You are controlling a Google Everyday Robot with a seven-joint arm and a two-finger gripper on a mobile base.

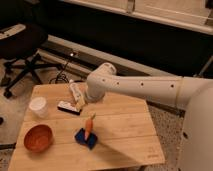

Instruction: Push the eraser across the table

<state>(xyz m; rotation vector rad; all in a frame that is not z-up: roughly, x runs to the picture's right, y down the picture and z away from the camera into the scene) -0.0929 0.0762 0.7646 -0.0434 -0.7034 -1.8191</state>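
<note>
Gripper [77,98]: hanging open and empty, well above the table [125,135]. Eraser [68,107]: lying on the table below it, long axis pointing away toward the white cup [38,106].

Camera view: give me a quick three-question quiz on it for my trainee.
1. True or false: the carrot lies in the orange bowl.
2. Which is nearest the gripper? A) eraser B) white cup C) blue block
3. Fill in: the carrot rests on the ____.
Key: 1 false, the orange bowl sits apart, front left. 2 A, the gripper is well above the table, near the eraser's right end. 3 blue block.
</note>
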